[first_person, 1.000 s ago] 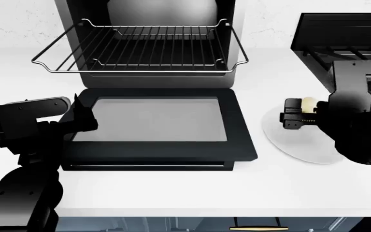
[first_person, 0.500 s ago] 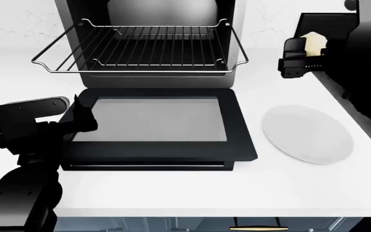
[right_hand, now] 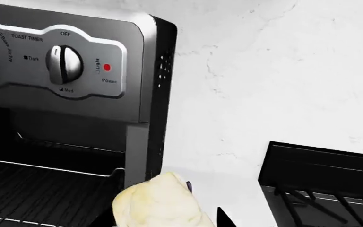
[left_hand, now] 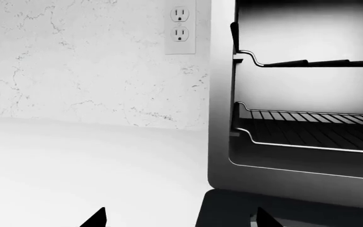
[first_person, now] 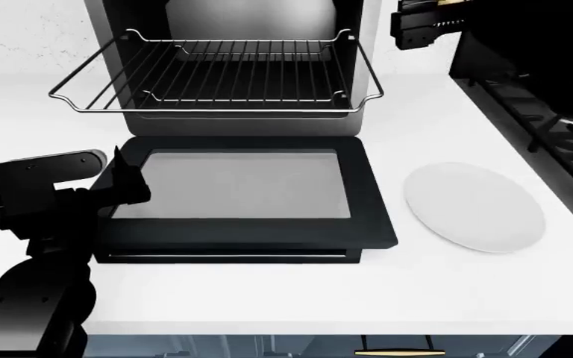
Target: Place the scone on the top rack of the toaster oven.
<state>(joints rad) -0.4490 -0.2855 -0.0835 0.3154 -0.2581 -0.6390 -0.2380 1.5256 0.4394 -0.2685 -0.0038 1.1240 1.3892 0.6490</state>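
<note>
The toaster oven (first_person: 232, 22) stands at the back of the counter with its black-framed door (first_person: 236, 186) open flat. The silver wire top rack (first_person: 212, 74) is pulled out over the door and is bare. My right gripper (first_person: 416, 30) is high beside the oven's upper right corner, shut on the pale-yellow scone (right_hand: 159, 203). The scone shows in the right wrist view, next to the oven's control panel (right_hand: 62, 61), and as a sliver at the top edge of the head view. My left gripper (first_person: 117, 183) is open and empty at the door's left edge; its fingertips (left_hand: 99, 220) show low in the left wrist view.
A bare round white plate (first_person: 476, 205) lies on the white counter right of the door. The black gas range (first_person: 536, 97) fills the right side. A wall outlet (left_hand: 180, 26) is left of the oven. A lower rack (left_hand: 307, 135) sits inside the cavity.
My right gripper lifted the scone off the plate and carried it up and to the left, to the oven's upper right corner. The left arm has not moved.
</note>
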